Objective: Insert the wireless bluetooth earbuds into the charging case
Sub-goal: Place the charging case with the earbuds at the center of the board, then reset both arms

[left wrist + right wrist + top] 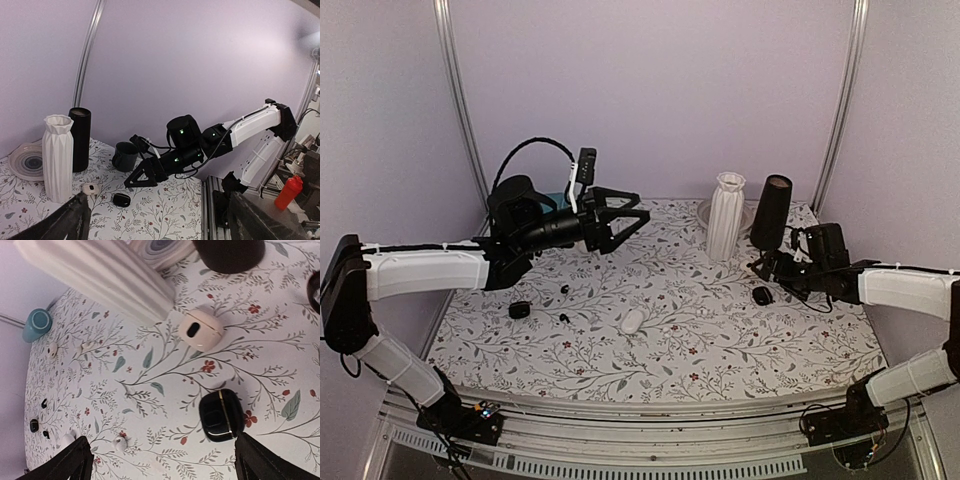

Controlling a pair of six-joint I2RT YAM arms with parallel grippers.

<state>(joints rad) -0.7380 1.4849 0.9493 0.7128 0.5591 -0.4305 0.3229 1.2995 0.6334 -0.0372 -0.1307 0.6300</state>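
Lying loose: two black earbuds [564,289] [562,316], two black cases [519,310] [761,295].

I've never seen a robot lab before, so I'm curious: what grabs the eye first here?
The left tool, jaws spread wide, hangs high over the left of the flowered table. At the far edge stand a ribbed white vase and a tall black cylinder, with a small black case lying in front.

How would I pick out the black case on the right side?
Find the white ribbed vase at the back of the table, with a tall black tube to its right. Two pebble-like cases lie just in front: the black case is the glossy one with a thin pale seam, farther from the vase than the cream case.
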